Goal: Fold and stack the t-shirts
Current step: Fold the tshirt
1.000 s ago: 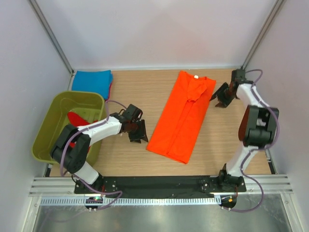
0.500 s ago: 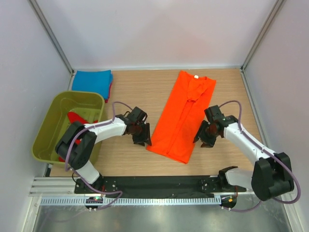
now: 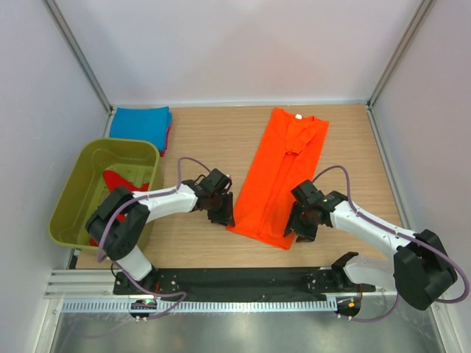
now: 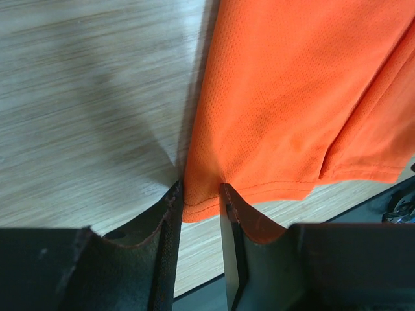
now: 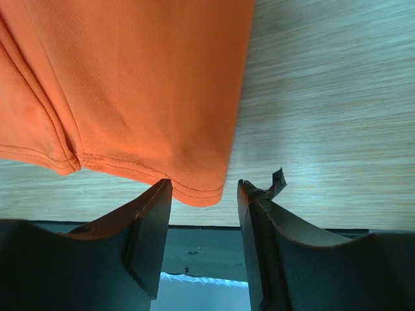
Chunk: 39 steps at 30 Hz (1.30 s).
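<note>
Light wood-grain table (image 3: 199, 140); plain pale walls (image 3: 235, 44) on three sides; metal posts (image 3: 77, 55) at far corners; black plate (image 3: 243, 279), ribbed aluminium rail (image 3: 243, 305) along near edge; soft even light.

Open surface (image 3: 206, 140) flanks the orange t-shirt (image 3: 283, 173) left and right; the green tub (image 3: 82, 184) blocks the left edge, blue t-shirt (image 3: 140, 125) beyond it.

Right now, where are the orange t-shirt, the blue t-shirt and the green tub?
orange t-shirt (image 3: 280, 175), top external view, middle of the cloth
blue t-shirt (image 3: 140, 123), top external view, middle of the folded cloth
green tub (image 3: 121, 144), top external view, far rim
</note>
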Tool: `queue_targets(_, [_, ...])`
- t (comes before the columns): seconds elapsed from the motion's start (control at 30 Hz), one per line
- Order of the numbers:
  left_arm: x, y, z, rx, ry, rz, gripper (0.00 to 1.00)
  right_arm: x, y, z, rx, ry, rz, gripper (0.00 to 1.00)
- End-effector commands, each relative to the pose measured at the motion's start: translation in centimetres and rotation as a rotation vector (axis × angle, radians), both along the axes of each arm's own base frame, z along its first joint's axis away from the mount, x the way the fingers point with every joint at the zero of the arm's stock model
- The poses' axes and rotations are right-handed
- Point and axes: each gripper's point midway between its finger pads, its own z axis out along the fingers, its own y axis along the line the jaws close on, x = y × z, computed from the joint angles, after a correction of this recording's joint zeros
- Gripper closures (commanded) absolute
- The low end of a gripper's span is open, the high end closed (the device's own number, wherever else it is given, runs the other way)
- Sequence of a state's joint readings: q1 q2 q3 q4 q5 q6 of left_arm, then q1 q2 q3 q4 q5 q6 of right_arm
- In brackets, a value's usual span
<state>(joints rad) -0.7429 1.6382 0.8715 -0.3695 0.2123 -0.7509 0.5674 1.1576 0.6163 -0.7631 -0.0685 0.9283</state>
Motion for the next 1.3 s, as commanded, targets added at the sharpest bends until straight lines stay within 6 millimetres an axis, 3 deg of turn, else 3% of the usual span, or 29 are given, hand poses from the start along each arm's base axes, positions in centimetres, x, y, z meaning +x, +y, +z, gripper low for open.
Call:
queue_targets(0.0, [-0.8,1.1,-1.0,0.066,-0.018,0.007,0.69,0.3,0.9,-0.3,-0.005,-0.020,-0.003,0.48])
queue_targets(0.27, [-1.2,1.7,-0.7,0.077,-0.022,0.009,0.66,-0.6,-0.4,-1.2,-0.106,-0.020,-0.005,0.53])
queue_targets(0.53, [-0.7,2.1,1.3,0.067,-0.087,0.008,0.58,-1.0,0.4,-2.3,-0.066,-0.023,0.007,0.56])
queue_targets(0.63, [-0.8,1.8,1.5,0.046,-0.089,-0.011,0.56,-1.2,-0.3,-2.4,-0.098,-0.024,0.006,0.67])
queue_targets(0.7, [-1.1,1.7,1.4,0.039,-0.081,-0.021,0.56,-1.8,-1.1,-2.6,-0.132,-0.004,0.006,0.80])
queue_targets(0.97, [-2.7,0.7,0.4,-0.011,-0.005,-0.072,0.55,-2.9,-2.5,-2.3,-0.164,0.004,-0.003,0.99])
queue_targets(1.27, [-4.3,-1.0,-0.5,-0.082,0.065,-0.108,0.54,-3.8,-3.7,-2.4,-0.180,0.001,-0.040,0.99])
